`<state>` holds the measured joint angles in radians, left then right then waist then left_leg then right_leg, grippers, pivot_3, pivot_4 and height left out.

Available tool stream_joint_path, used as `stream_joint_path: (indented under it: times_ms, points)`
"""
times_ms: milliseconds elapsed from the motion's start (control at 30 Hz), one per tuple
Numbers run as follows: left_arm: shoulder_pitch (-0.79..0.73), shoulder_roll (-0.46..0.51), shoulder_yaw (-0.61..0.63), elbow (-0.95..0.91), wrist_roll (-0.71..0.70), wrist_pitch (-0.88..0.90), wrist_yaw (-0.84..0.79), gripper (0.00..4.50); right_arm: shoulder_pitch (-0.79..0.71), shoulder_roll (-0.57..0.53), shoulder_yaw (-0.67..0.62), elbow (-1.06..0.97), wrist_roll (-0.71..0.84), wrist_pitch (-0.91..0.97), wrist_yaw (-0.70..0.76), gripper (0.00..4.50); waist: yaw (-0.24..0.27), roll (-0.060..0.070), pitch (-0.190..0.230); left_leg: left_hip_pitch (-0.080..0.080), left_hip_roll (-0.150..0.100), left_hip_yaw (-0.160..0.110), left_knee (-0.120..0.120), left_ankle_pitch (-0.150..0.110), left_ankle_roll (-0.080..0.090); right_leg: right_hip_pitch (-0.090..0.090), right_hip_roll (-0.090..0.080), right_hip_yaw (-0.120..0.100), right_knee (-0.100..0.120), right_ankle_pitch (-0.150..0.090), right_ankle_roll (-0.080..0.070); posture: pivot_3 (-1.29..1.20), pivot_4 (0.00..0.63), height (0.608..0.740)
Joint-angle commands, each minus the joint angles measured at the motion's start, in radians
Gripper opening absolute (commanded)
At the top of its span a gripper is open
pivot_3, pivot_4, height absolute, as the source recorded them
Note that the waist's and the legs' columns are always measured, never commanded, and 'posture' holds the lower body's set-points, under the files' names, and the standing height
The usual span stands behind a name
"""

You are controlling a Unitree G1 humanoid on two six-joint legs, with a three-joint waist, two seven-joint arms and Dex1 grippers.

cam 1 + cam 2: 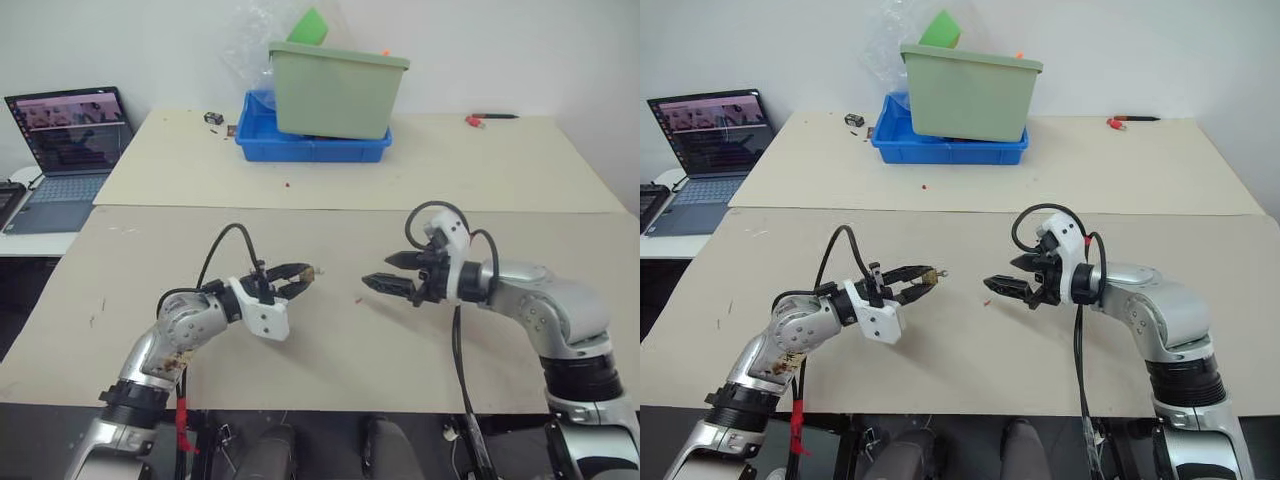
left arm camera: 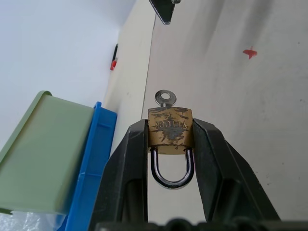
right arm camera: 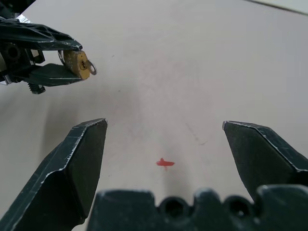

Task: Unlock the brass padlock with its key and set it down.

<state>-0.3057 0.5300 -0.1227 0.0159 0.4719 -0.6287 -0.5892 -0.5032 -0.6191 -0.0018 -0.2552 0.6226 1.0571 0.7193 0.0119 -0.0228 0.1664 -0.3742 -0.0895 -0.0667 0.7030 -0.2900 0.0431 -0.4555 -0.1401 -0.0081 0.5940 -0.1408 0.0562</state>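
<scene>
Brass-bodied and tarnished, the brass padlock (image 2: 170,131) is seen in the left wrist view pinched between the left gripper (image 2: 169,139) fingers, key (image 2: 165,97) inserted, while in the right wrist view the right gripper (image 3: 164,139) is spread wide nearby.

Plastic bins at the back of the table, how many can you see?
2: a pale green plastic bin sitting in a shallow blue plastic tray bin at the table's far edge. Anything behind them could be hidden.

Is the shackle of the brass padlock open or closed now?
Closed: on the brass padlock, both shackle legs enter the body between the left gripper fingers.
</scene>
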Motion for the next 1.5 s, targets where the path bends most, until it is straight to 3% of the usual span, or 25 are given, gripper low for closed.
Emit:
stream_joint_path:
  times_ms: [33, 367, 667, 767, 900, 1133, 1500]
  points:
    - [-0.029, 0.022, -0.022, -0.034, -0.018, -0.027, 0.023, 0.81, -0.044, 0.002, 0.027, -0.03, 0.024, 0.016, 0.024, 4.5, -0.001, 0.0, 0.0, 0.0, 0.0, 0.0, 0.0, 0.0, 0.0, 0.0, 0.0, 0.0, 0.0, 0.0, 0.0, 0.0, 0.15, 0.74]
    - [-0.06, 0.045, -0.073, -0.017, -0.055, -0.054, 0.026, 0.81, -0.111, 0.08, 0.12, 0.006, -0.015, -0.033, 0.032, 4.5, -0.009, 0.0, 0.0, 0.0, 0.0, 0.001, 0.0, 0.0, 0.0, 0.0, 0.0, 0.0, 0.0, 0.0, 0.0, 0.0, 0.15, 0.74]
    - [-0.07, 0.055, -0.091, -0.013, -0.074, -0.055, 0.022, 0.81, -0.138, 0.113, 0.12, 0.032, -0.002, -0.032, 0.05, 4.5, -0.01, 0.0, 0.0, 0.0, 0.0, 0.001, 0.0, 0.0, -0.001, 0.0, 0.0, 0.0, 0.0, 0.0, 0.0, 0.0, 0.15, 0.74]
    - [-0.068, 0.059, -0.093, -0.019, -0.076, -0.051, 0.021, 0.81, -0.136, 0.117, 0.114, 0.031, 0.004, -0.027, 0.05, 3.9, -0.013, 0.0, 0.0, 0.0, 0.0, 0.001, 0.0, 0.0, -0.001, -0.001, 0.0, 0.0, 0.0, 0.0, 0.0, 0.0, 0.15, 0.74]
    - [-0.06, 0.063, -0.093, -0.023, -0.079, -0.051, 0.021, 0.81, -0.134, 0.12, 0.108, 0.028, 0.012, -0.02, 0.046, 2.38, -0.014, 0.0, 0.0, 0.0, 0.0, 0.001, 0.0, 0.0, -0.001, -0.001, 0.0, 0.0, 0.0, 0.0, 0.0, 0.0, 0.15, 0.74]
    - [-0.058, 0.063, -0.097, -0.027, -0.088, -0.044, 0.022, 0.81, -0.13, 0.12, 0.107, 0.025, 0.024, -0.019, 0.044, 0.16, -0.015, 0.0, 0.0, 0.0, 0.0, 0.001, 0.0, 0.0, -0.001, -0.001, 0.0, 0.0, 0.0, 0.0, 0.0, 0.0, 0.15, 0.74]
    - [-0.061, 0.065, -0.102, -0.023, -0.093, -0.048, 0.027, 0.81, -0.153, 0.173, 0.079, 0.062, 0.07, 0.043, 0.0, 0.05, -0.018, 0.0, 0.0, 0.0, 0.0, 0.001, 0.0, 0.0, -0.001, -0.001, 0.001, 0.0, 0.0, 0.0, 0.0, 0.0, 0.15, 0.74]
